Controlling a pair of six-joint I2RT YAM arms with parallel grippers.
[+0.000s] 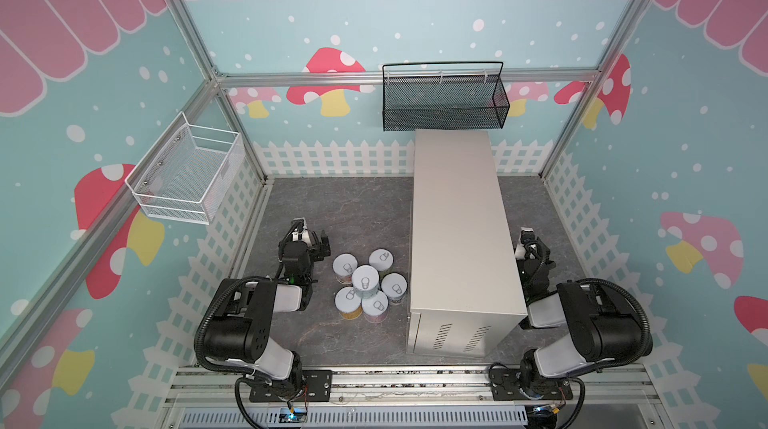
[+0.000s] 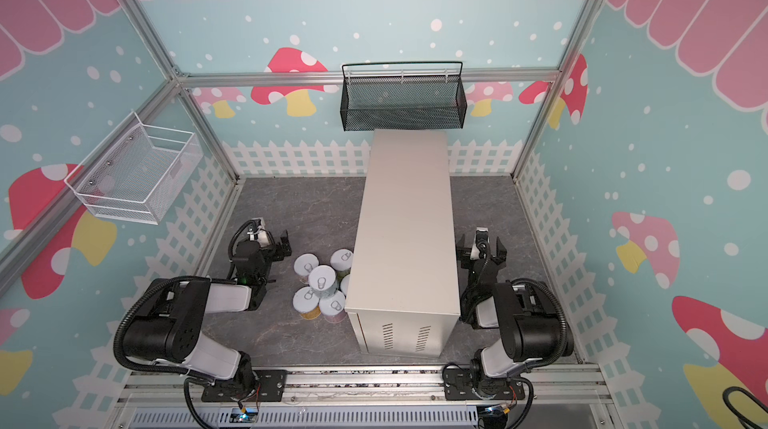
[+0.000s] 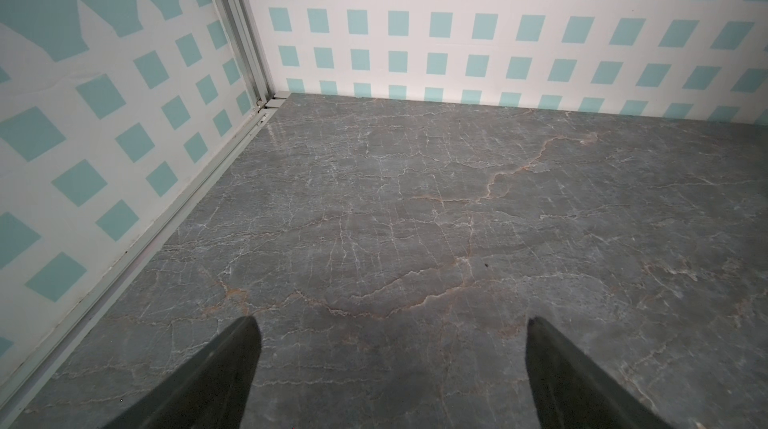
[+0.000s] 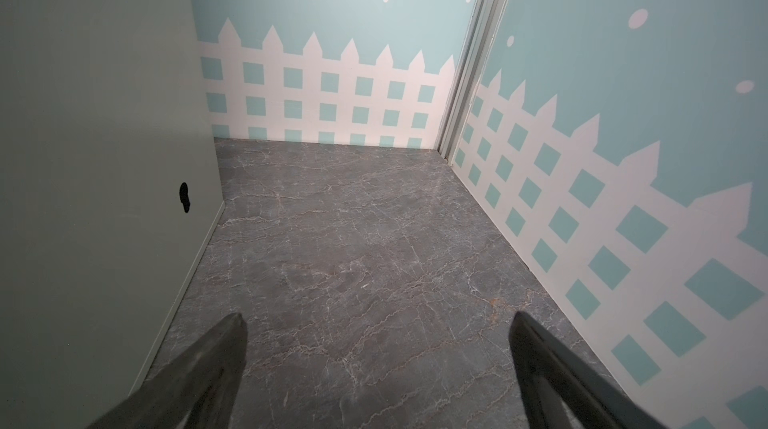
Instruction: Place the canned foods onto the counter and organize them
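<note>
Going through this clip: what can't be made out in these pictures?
1. The can labels are too small to read in both top views; the wrist views show no cans.
2. Whether another can sits under the raised centre can is hidden by it.
3. In a top view, one can is mostly hidden behind the counter.

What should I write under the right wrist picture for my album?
The right tool, open and empty, hangs over the grey floor beside the counter.
</note>
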